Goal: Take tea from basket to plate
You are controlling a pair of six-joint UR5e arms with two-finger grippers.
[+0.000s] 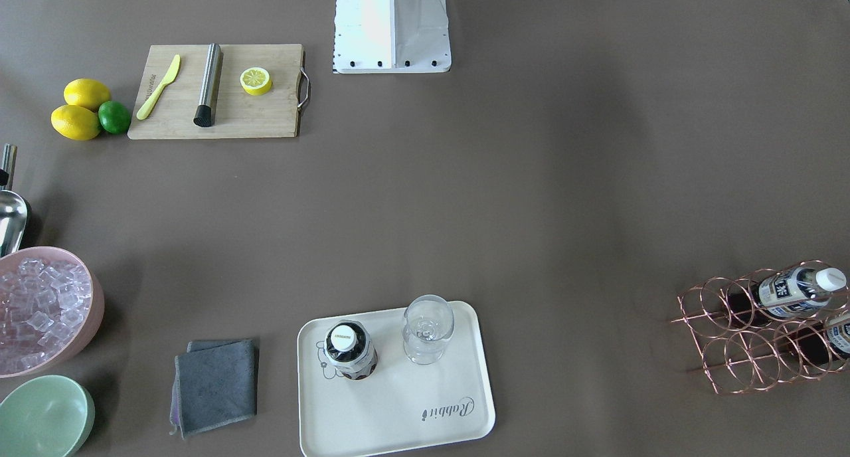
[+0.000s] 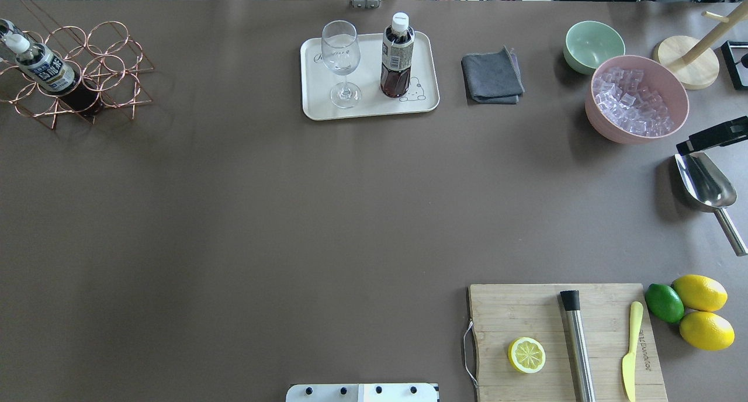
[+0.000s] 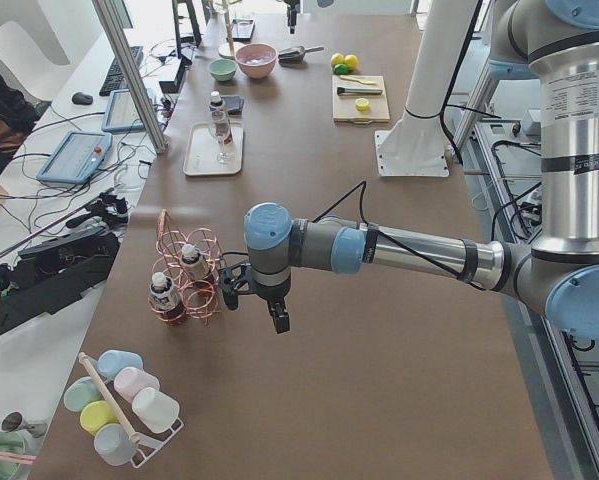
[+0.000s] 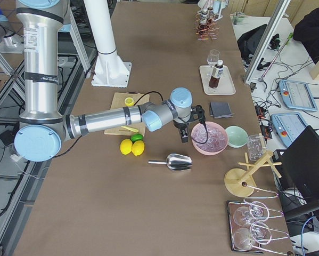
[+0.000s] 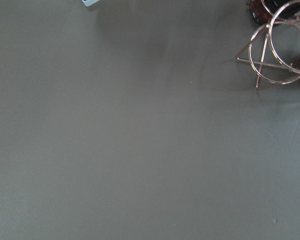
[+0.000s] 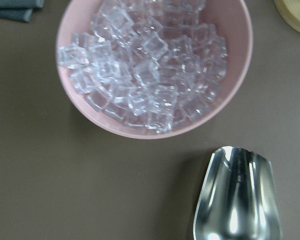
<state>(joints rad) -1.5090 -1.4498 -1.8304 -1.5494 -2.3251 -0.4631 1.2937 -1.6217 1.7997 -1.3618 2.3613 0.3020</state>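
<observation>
One tea bottle (image 2: 397,57) stands upright on the cream plate (image 2: 368,107), beside a clear glass (image 2: 340,57). Two more tea bottles (image 2: 44,69) stand in the copper wire basket (image 2: 111,57) at the far left; both show in the front view (image 1: 797,287). My left gripper (image 3: 254,308) shows only in the left side view, hovering just beside the basket (image 3: 204,290); it is open. My right gripper (image 4: 192,130) hangs by the pink bowl; only a black part of it (image 2: 713,136) shows overhead, but it is open.
A pink bowl of ice (image 2: 602,121), green bowl (image 2: 593,45), grey cloth (image 2: 492,75) and metal scoop (image 2: 704,183) sit on the right. A cutting board (image 2: 514,308) with half lemon, muddler and knife lies near right, beside lemons and a lime (image 2: 664,302).
</observation>
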